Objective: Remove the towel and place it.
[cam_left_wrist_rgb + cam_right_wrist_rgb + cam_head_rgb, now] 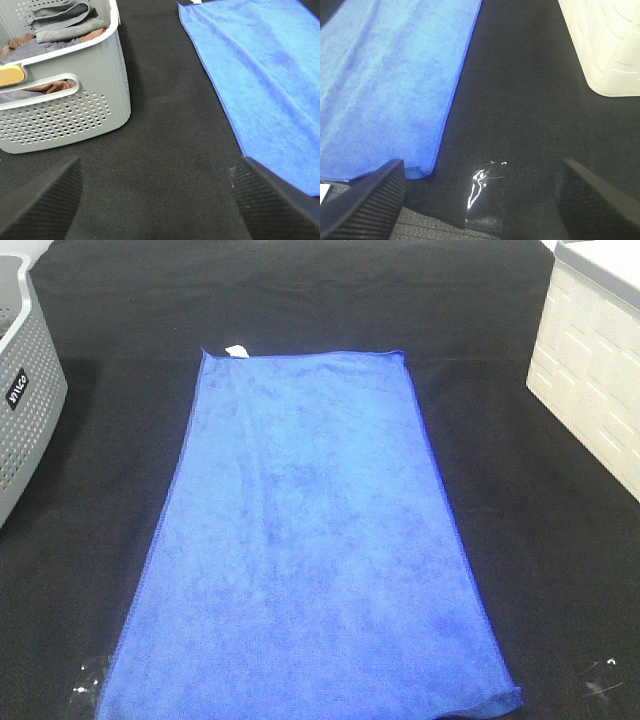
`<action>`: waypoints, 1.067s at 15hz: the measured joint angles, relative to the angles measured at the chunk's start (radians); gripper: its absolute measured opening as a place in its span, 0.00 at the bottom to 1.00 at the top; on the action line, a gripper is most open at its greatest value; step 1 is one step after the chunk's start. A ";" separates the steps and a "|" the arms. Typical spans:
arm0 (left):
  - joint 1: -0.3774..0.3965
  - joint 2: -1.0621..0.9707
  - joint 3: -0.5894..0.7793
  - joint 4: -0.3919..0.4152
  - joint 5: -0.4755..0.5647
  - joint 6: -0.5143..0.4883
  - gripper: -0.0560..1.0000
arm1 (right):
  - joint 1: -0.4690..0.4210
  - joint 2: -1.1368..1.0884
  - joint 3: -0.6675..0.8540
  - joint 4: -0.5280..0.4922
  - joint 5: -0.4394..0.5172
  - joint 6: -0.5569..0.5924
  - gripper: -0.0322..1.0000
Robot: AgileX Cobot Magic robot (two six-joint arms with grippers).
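We find the towel [310, 540] lying flat and spread at the middle of the bench [560, 540], between the grey perforated basket [25, 390] and the white bin [590, 370]. Left gripper [155, 200] and right gripper [480, 197] hover over black covering, jaws apart, holding nothing.

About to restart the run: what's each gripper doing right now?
Left gripper: jaws open, holding nothing, over the black cloth.
Right gripper: jaws open, holding nothing, beside the towel corner.
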 joint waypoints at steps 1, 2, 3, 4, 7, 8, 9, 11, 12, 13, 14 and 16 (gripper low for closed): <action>0.000 0.000 0.000 -0.003 0.000 -0.016 0.79 | 0.000 0.000 0.000 0.000 0.000 0.000 0.79; 0.000 0.000 0.000 -0.004 0.000 -0.025 0.79 | 0.000 0.000 0.000 0.000 0.000 0.000 0.79; 0.000 0.000 0.000 -0.004 0.000 -0.029 0.79 | 0.000 0.000 0.000 0.000 0.000 0.000 0.79; 0.000 0.000 0.000 -0.004 0.000 -0.032 0.79 | 0.000 0.000 0.000 0.000 0.000 0.000 0.79; 0.000 0.000 0.000 -0.004 0.000 -0.032 0.79 | 0.000 0.000 0.000 0.000 0.000 0.000 0.79; 0.000 0.000 0.000 -0.004 0.000 -0.032 0.79 | 0.000 0.000 0.000 0.000 0.000 0.000 0.79; 0.001 0.000 0.000 -0.004 0.000 -0.032 0.79 | 0.000 0.000 0.000 0.000 0.000 0.000 0.79; 0.042 0.000 0.000 -0.008 0.000 -0.032 0.79 | 0.000 0.000 0.000 0.000 0.000 0.000 0.79; 0.058 0.000 0.000 -0.010 0.000 -0.032 0.79 | 0.000 0.000 0.000 0.000 0.000 0.000 0.79; 0.062 0.000 0.000 -0.011 0.000 -0.032 0.79 | 0.000 0.000 0.000 0.000 0.000 0.000 0.79; 0.074 0.000 0.000 -0.012 0.000 -0.032 0.79 | 0.000 0.000 0.000 0.000 0.000 0.000 0.79; 0.113 0.000 0.000 -0.012 0.000 -0.032 0.79 | 0.000 0.000 0.000 0.000 0.000 0.000 0.79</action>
